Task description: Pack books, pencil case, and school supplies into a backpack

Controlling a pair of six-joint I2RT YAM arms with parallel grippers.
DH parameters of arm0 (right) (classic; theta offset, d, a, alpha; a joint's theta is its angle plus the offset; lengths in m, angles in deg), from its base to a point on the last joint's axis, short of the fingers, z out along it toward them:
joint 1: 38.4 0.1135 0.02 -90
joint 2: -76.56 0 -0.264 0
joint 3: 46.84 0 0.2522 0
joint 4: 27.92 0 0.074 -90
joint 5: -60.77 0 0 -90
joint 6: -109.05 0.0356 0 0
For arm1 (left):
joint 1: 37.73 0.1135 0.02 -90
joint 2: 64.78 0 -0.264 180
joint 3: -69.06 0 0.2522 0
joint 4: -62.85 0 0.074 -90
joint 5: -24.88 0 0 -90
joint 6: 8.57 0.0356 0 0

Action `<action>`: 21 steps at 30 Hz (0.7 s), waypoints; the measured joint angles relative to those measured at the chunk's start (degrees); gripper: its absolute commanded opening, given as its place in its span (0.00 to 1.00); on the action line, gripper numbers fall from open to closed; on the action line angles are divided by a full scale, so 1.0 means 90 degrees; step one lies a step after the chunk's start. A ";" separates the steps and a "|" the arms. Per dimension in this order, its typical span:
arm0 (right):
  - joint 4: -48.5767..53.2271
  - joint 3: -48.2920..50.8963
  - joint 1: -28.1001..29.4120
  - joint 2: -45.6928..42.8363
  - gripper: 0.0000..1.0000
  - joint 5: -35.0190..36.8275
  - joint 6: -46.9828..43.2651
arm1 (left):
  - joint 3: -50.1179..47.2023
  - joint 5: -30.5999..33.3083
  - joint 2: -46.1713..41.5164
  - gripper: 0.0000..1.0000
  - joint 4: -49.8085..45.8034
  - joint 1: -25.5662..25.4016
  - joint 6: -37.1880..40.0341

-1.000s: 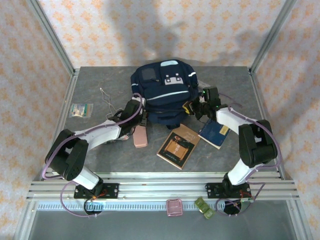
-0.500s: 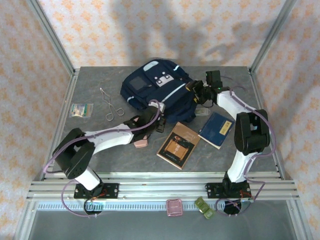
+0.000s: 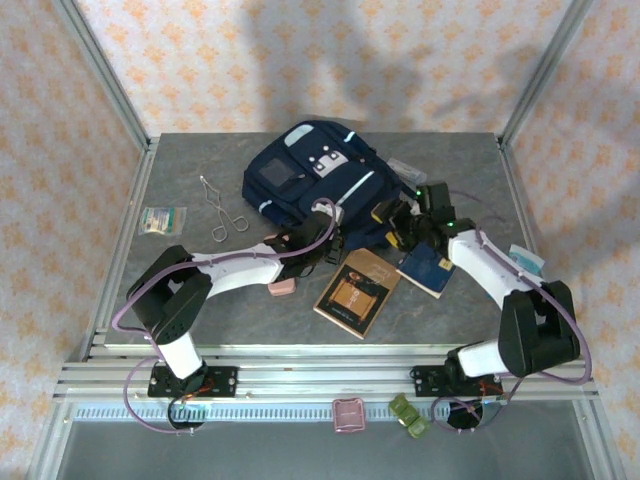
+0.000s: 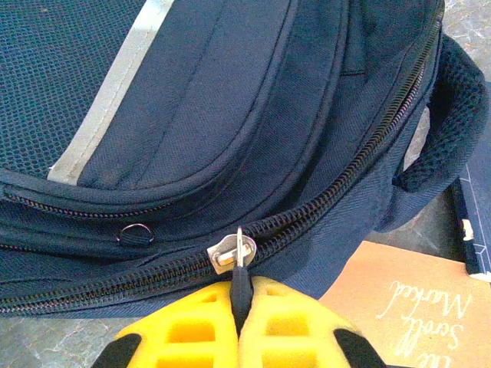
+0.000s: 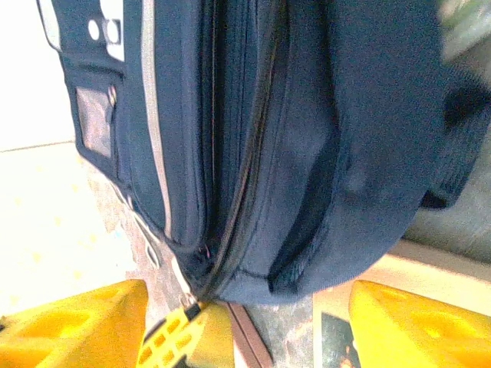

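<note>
**Fig. Opening the main zip of the backpack.** Read left to right.

- **Pencil case:** The pencil case [image 3: 283,288] lies on the surface [image 3: 250,320] at seven o'clock of the backpack [image 3: 300,175], partly under my left arm.
- **Left end effector:** My left end effector [image 4: 240,295] is pinched narrow on the zipper pull [image 4: 232,251], at the pack's six o'clock edge. To the right of the pull, the teeth look parted.
- **Brown book:** The brown book [image 3: 357,292] lies flat at five o'clock of the pack, waiting unpacked.
- **Right end effector:** My right end effector [image 5: 245,295] stands wide and holds nothing. Its fingers reach toward the pack's lower corner, at about four o'clock.
- **Blue book:** The blue book [image 3: 432,268] lies just beyond it, beside the brown one.

**Doing the step well, in my judgement:**

1. I should close the right fingers on the fabric beside the zip before I draw the pull. An unbraced pack is likely to slide with the left arm rather than unzip.
2. I would pull along the line of the teeth, low and steady.
3. I would keep the tab in line with the track so it does not twist free.
</note>
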 measured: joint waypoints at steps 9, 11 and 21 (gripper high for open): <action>-0.0843 -0.0350 0.0481 0.1523 0.24 -0.0087 0.0588 | 0.0000 0.0041 0.0000 0.00 -0.0010 -0.0226 0.0063; -0.0823 -0.0546 0.0481 0.1814 0.03 -0.0141 0.0607 | -0.0015 0.0177 0.0000 0.00 -0.0019 -0.0221 0.0104; -0.1260 -0.0617 0.0493 0.1707 0.00 -0.0155 0.0610 | -0.0814 -0.0053 -0.0585 0.00 0.0015 0.0896 0.0194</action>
